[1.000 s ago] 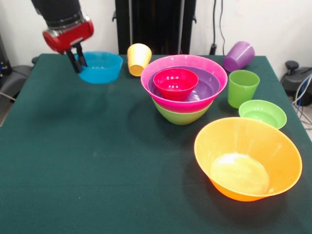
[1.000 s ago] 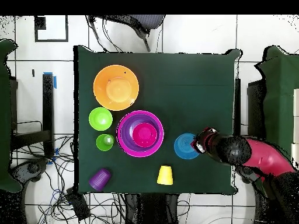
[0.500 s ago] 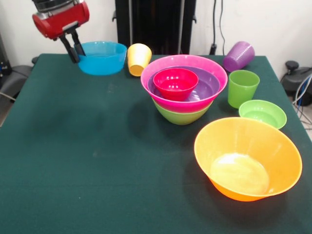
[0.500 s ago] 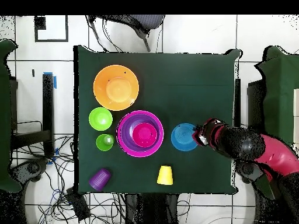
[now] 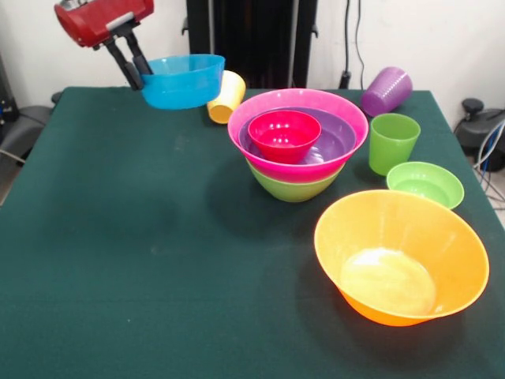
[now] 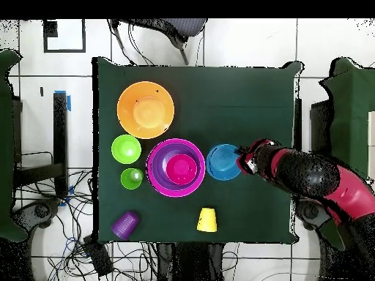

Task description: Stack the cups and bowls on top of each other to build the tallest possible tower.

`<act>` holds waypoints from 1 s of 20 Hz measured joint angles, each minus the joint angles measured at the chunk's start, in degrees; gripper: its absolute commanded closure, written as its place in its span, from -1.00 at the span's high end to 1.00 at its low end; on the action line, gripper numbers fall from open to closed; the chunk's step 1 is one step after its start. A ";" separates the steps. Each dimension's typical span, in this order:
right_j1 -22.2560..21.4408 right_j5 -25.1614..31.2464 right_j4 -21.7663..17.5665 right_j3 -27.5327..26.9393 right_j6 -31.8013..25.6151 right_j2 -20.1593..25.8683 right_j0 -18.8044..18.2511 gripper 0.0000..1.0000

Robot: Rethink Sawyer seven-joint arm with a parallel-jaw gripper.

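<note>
Since a second ago, the tool (image 5: 139,73), clamped on the blue bowl's (image 5: 183,80) rim, has lifted it higher above the tabletop (image 5: 158,260) toward the tower (image 5: 297,138), whose pink bowl holds purple and red bowls.

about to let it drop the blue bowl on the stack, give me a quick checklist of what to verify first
1. Gripper clamped on the blue bowl rim: ok.
2. Bowl lifted off the table: ok.
3. Bowl level: not ok, slightly tilted.
4. Bowl over the tower: not ok, beside it in the overhead view.
5. Red bowl on top sits free to receive it: ok.
6. Clears the yellow cup: ok.
</note>
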 measured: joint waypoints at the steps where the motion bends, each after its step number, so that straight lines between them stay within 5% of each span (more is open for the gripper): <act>1: 0.00 -0.28 0.05 0.11 0.00 0.17 0.07 -1.00; 8: 0.00 -2.65 0.17 0.36 0.00 0.50 1.10 -1.00; 20: 0.55 -10.54 0.14 0.50 0.00 -2.55 9.02 -1.00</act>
